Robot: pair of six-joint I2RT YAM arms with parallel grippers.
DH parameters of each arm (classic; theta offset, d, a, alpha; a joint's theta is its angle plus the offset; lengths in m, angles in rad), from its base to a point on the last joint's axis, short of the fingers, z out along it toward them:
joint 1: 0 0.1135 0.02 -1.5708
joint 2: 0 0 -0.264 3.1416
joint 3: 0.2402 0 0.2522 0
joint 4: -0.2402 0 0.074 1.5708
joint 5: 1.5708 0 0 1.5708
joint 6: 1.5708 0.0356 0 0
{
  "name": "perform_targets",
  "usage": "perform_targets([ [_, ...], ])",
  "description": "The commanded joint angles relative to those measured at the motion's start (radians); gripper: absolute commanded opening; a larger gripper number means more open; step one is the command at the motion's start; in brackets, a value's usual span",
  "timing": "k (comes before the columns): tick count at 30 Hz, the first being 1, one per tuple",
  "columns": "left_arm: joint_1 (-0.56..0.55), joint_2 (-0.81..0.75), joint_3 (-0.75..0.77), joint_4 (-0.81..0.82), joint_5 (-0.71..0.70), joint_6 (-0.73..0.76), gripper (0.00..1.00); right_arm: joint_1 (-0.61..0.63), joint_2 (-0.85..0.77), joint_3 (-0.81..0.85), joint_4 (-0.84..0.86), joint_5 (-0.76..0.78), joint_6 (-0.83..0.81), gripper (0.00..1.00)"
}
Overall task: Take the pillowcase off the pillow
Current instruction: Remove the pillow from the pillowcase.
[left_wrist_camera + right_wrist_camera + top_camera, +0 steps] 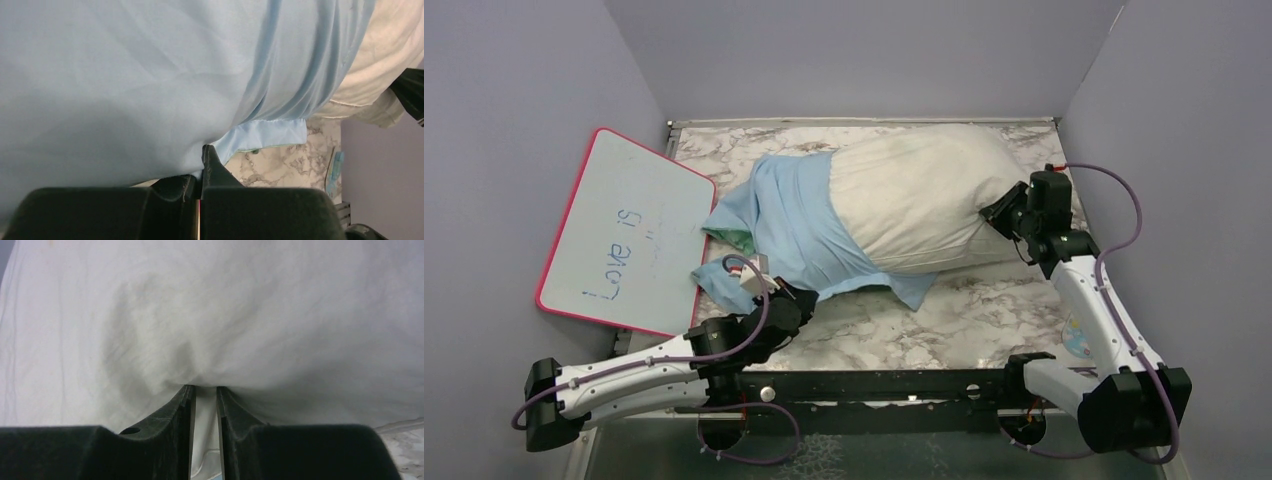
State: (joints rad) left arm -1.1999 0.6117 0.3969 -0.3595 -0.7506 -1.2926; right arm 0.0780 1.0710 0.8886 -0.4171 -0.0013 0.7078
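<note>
**Pinned at Both Ends, Half Out of the Sleeve**

From above, find the pillow point(914, 205) lying across the far half of the marble table point(984, 310), with its long axis running left to right across the frame and its right end tipped slightly upward. Bare and off-white over the right half. Sheathed on the left half in the pillowcase point(794, 225), plain light-blue face outward, with a sliver of mint green peeking out at the left edge. Open toward frame right, with one hem corner trailing down to lower centre onto the marble.

Reaching in from the lower left, stretched low and nearly flat along the near edge — the left gripper point(759, 283), clamped on the near edge of the blue pillowcase, well to the right of the pink-rimmed whiteboard point(624, 235). Clear in the left wrist view too: fingers point(212, 167) pressed together, blue cloth caught at the tips and draped above them.

Rising from the lower right, with the elbow bent and the forearm angled up the frame — the right gripper point(996, 215), turned toward frame left and set against the pillow's bare end. Narrowed to a slim gap in the right wrist view, with a fold of white pillow fabric pinched between the fingers point(182, 405).
</note>
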Motion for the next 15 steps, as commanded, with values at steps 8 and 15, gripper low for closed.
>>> perform_targets([
  [8,-0.003,0.116,0.149,0.038,0.186,0.248,0.00,-0.015,-0.154,-0.119,-0.032,-0.387,-0.023,0.67],
  [15,-0.003,0.094,0.127,0.078,0.223,0.261,0.00,-0.015,-0.352,-0.283,-0.108,-0.468,0.042,1.00],
])
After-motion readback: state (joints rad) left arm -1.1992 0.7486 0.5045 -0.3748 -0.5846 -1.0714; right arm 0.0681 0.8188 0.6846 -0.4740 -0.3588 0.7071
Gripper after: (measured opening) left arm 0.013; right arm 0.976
